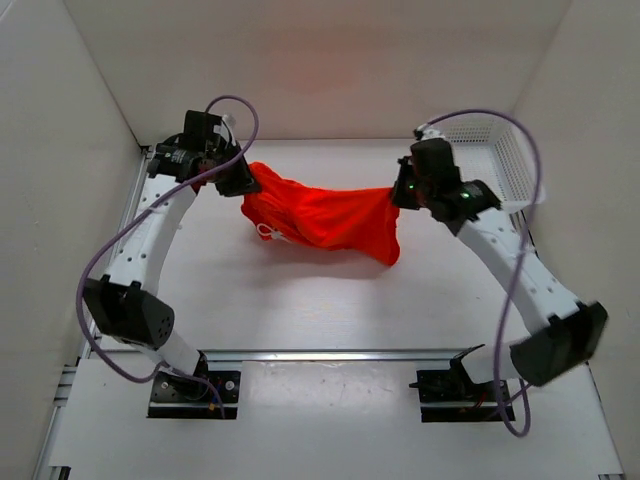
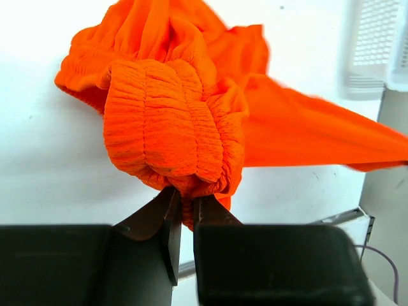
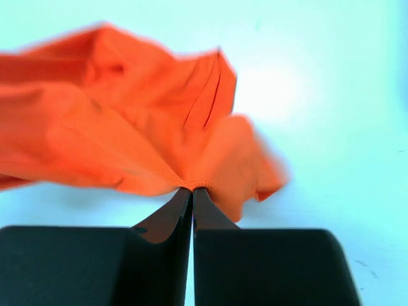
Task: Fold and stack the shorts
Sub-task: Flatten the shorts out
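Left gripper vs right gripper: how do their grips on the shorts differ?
The left gripper pinches the ribbed, bunched waistband; the right gripper pinches smooth, thin cloth. The left's jaws stand slightly apart around a thick wad; the right's nearly meet. The right is nearer the basket. Shared: both are shut on the shorts, which stretch between them.

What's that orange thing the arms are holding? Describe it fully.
The shorts are bright orange-red, soft thin-looking fabric, crumpled. They hang stretched out: the left gripper pinches the gathered elastic waistband, the right gripper a smoother edge. The middle sags toward the table; a bit of white drawstring shows.
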`<action>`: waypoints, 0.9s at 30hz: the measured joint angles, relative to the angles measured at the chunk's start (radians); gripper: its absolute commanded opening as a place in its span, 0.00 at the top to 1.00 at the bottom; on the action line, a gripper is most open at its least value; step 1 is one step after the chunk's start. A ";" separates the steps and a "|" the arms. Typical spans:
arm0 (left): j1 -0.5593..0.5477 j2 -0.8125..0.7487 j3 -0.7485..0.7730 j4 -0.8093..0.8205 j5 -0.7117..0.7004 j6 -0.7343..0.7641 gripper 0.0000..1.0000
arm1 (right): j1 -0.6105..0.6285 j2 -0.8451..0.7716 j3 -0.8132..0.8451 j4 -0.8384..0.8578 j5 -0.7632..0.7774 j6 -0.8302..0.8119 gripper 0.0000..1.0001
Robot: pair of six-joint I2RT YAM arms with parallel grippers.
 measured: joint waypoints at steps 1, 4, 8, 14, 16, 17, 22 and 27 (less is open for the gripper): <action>0.000 -0.029 0.004 -0.015 0.000 0.001 0.90 | 0.000 -0.054 0.011 -0.008 0.018 -0.005 1.00; 0.000 -0.124 0.006 -0.069 -0.001 0.003 0.90 | 0.000 -0.214 0.027 -0.045 0.082 -0.012 1.00; 0.000 -0.273 0.007 -0.134 -0.003 0.003 0.90 | -0.001 -0.372 0.047 -0.140 0.172 -0.018 1.00; -0.003 -0.356 0.069 -0.193 -0.001 0.004 0.90 | -0.003 -0.391 0.156 -0.214 0.256 -0.050 1.00; 0.002 -0.321 0.087 -0.186 0.002 0.009 0.90 | -0.014 -0.333 0.197 -0.195 0.265 -0.074 1.00; 0.012 -0.290 0.094 -0.177 0.003 0.011 0.90 | -0.025 -0.286 0.213 -0.174 0.265 -0.087 1.00; 0.095 0.066 0.266 -0.142 -0.007 0.027 0.07 | -0.117 0.138 0.444 -0.104 0.182 -0.126 0.15; 0.145 0.443 0.489 -0.167 -0.072 0.040 0.00 | -0.177 0.568 0.686 -0.135 0.101 -0.142 0.02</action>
